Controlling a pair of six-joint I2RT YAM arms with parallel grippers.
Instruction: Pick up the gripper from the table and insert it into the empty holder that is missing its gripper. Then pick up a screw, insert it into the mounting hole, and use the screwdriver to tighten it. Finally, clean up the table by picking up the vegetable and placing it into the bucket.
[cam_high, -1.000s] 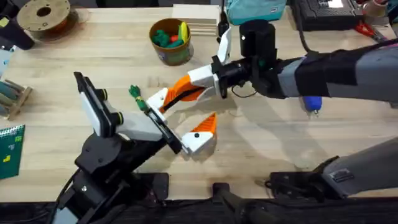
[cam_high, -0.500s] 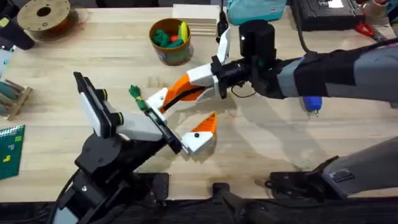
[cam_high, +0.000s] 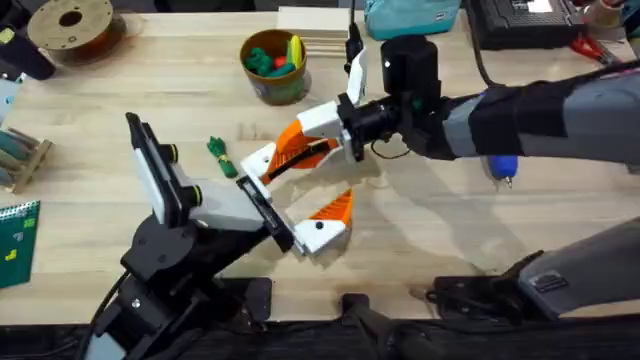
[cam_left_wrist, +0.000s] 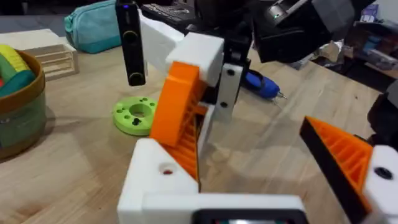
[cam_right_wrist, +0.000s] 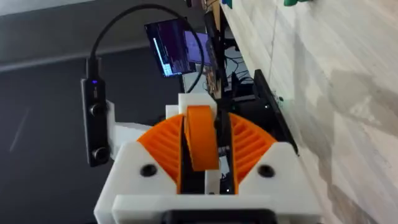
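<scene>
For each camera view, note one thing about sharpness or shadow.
Overhead: the right arm's soft shadow falls on the table beneath it. Left wrist: the near white holder is blurred, while the green disc behind is sharper. Right wrist: the right gripper opening around the orange gripper is sharp, and the room behind is dim.

Left gripper shifts slightly down the table

The right gripper (cam_high: 290, 152), opening around the orange gripper (cam_high: 300, 143), has barely moved from a second ago. The left gripper (cam_high: 300, 190) moves slightly down and right, its lower orange fin (cam_high: 334, 208) now flatter, pointing right.
</scene>
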